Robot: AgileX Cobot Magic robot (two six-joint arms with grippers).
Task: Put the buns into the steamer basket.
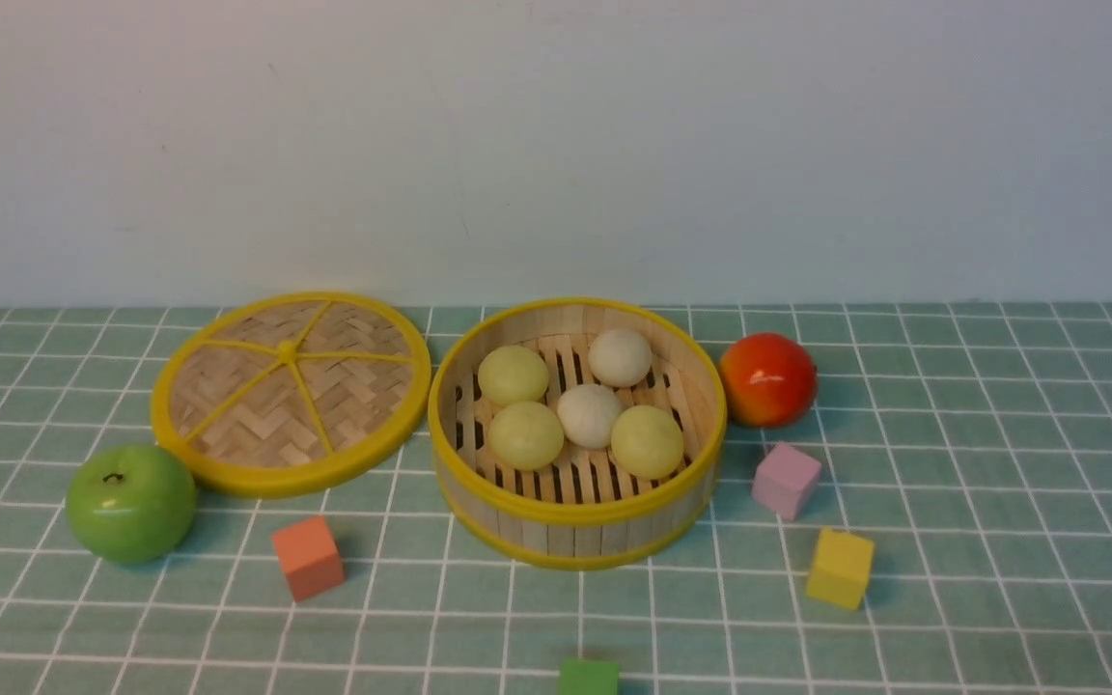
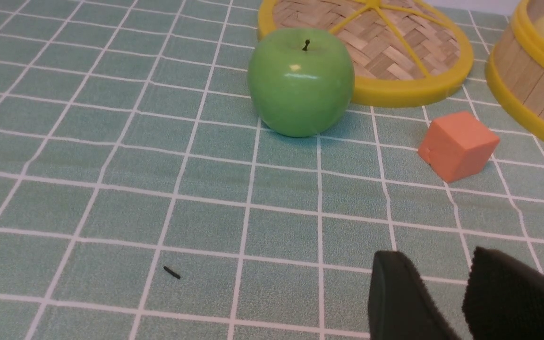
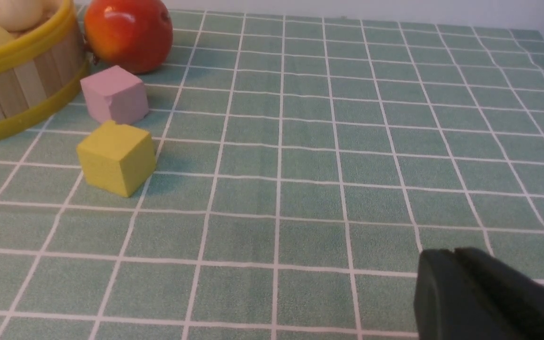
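With all five small matte buns [image 1: 590, 415] lying inside the round bamboo steamer basket [image 1: 575, 526] mid-table, loading appears complete; left gripper [image 2: 461, 293] stands apart and empty, right gripper [image 3: 456, 283] near-closed, holding nothing.

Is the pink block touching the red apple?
Apart. In the front view a strip of green tablecloth shows between the pink block and the red apple; in the right wrist view the block overlaps the apple's lower edge, hiding the gap.

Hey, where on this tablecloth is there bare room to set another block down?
Widest bare patch: right of the yellow cube and pink cube, out to the cloth's right edge. Another lies left of the green apple. Crowded: around the steamer basket, hemmed by the lid, orange cube, red apple and both right cubes.
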